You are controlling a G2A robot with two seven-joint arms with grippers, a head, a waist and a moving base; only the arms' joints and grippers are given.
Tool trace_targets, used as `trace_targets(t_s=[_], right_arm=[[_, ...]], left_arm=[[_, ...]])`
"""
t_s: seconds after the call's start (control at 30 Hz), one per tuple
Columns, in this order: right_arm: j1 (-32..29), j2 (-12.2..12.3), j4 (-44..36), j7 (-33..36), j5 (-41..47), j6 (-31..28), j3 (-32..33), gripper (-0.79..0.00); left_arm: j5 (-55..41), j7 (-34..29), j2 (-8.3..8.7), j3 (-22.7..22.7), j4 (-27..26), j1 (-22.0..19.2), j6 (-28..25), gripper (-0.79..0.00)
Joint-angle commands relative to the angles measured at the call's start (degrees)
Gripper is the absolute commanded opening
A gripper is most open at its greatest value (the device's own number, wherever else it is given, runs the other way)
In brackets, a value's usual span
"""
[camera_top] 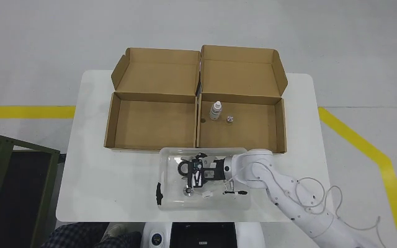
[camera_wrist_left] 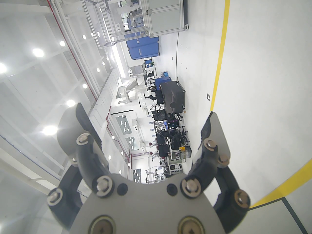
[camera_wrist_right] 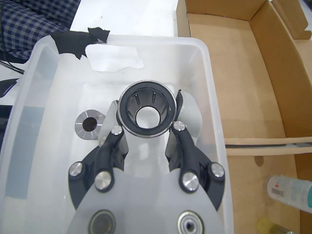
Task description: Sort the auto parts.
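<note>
Pincer of right arm [camera_wrist_right: 147, 103] hangs inside the clear bin [camera_wrist_right: 156, 40], clamped on a bearing [camera_wrist_right: 147, 84]; left pincer [camera_wrist_left: 146, 113] apart

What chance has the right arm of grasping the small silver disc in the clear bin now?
Probably not yet: the right gripper is shut on the metal sleeve, so it is full. The silver disc lies uncovered beside it in the clear bin.
</note>
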Motion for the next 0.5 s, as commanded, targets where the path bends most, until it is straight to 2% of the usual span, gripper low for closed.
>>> trace_targets(t_s=[0.0,0.47], right_arm=[[-0.2,0.1,-1.5,0.0,0.0,0.0,0.6,-0.785],[-2.7,1.6,-10.7,-1.3,4.3,-2.1,8.0,-0.785]], left_arm=[[0.0,0.0,0.00,0.0,0.0,0.0,0.0,0.000],[0.0,0.0,0.00,0.0,0.0,0.0,0.0,0.000]])
